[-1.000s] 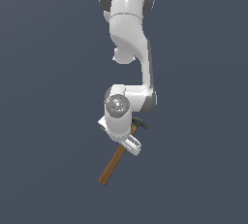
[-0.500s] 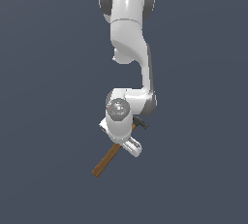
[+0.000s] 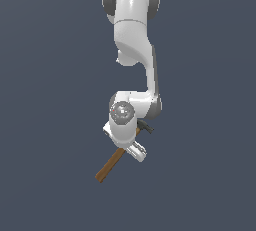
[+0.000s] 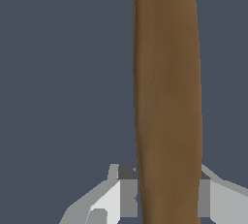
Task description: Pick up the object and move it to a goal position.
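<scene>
The object is a claw hammer with a long brown wooden handle (image 3: 111,165) and a small dark grey head (image 3: 146,127). In the exterior view it lies at a slant on the floor, head toward the exterior view's right, handle end toward the exterior view's left. My gripper (image 3: 131,147) is shut on the handle near the head, and the white wrist covers that part. In the wrist view the brown handle (image 4: 167,97) fills the middle of the picture, clamped between my two fingers (image 4: 127,194), which press on both its sides.
The white arm (image 3: 132,35) stands upright above the gripper. Behind everything is a plain dark grey-blue background with no other objects in view.
The hammer, held in my gripper, has turned slightly on the floor, its handle end swinging toward the exterior view's left. The wrist has turned a bit. The gripper has come down and closed on the handle.
</scene>
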Robot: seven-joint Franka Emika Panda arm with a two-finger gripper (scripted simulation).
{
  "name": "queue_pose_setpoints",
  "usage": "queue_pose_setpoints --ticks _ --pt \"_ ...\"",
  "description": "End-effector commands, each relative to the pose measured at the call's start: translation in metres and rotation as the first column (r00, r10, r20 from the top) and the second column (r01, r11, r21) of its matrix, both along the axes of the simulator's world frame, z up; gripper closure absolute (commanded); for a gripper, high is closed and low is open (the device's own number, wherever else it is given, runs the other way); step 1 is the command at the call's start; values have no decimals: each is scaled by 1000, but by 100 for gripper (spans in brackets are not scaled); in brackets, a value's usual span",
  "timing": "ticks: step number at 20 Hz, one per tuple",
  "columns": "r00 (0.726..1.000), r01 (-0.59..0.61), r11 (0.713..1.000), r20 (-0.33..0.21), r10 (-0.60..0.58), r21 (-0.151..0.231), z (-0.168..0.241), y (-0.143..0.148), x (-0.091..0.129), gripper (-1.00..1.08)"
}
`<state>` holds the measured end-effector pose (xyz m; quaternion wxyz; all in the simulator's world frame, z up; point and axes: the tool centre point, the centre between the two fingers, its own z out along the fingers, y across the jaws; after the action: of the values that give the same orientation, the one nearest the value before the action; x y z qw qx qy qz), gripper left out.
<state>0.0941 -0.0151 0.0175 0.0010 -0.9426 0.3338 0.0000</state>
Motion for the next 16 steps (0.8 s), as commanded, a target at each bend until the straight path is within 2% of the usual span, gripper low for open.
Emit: queue_pose_setpoints --ticks 1,8,16 --pt "1000 0 1000 1 0 0 3 1 1 108" --pt "1000 1 1000 1 -1 -1 38 14 5 108" --pt "1000 2 1000 0 -2 -1 113 42 14 108"
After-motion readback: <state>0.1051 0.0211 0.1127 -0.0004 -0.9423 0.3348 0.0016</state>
